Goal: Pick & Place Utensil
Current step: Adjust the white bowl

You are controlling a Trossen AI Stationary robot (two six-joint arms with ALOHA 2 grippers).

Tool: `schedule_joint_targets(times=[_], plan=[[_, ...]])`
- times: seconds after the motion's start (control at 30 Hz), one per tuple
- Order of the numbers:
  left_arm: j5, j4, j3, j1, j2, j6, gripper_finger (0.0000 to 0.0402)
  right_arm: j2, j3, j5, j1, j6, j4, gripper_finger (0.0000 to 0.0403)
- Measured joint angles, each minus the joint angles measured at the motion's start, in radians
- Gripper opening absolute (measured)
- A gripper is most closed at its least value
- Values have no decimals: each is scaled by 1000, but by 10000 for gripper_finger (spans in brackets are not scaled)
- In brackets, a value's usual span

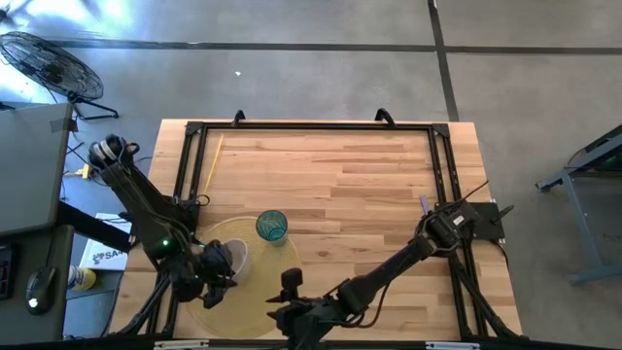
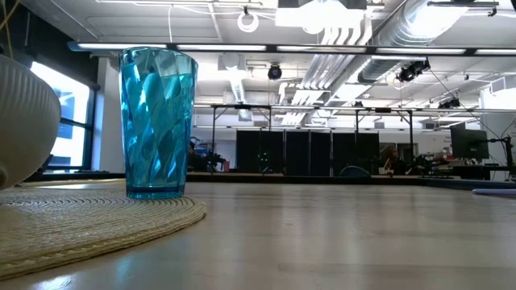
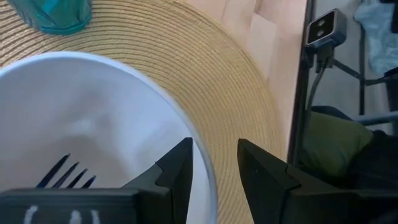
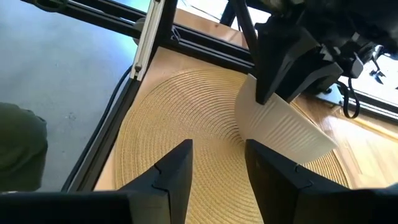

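A white bowl (image 3: 93,118) sits on a round woven placemat (image 1: 255,292) near the table's near-left corner. Dark fork tines (image 3: 65,175) show inside the bowl; the rest of the fork is hidden by my left gripper. A blue ribbed cup (image 1: 272,226) stands upright on the mat's far side. My left gripper (image 3: 216,162) is open above the bowl's rim (image 3: 206,163), one finger over the inside and one outside; no contact shows. My right gripper (image 4: 217,163) is open, well above the mat's near part (image 4: 186,118), facing the bowl (image 4: 286,127).
A thin yellow stick (image 1: 214,160) lies by the table's far-left frame. A small purple item (image 1: 424,202) lies near the right arm's base. A black frame (image 1: 311,126) rims the table. The middle and far boards (image 1: 350,185) hold nothing.
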Motion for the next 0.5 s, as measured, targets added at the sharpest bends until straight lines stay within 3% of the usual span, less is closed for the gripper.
schedule_joint_targets(times=[0.5], plan=[[-11,152,0,0,177,53,124,0,0,-9,-28,5,-8,141]])
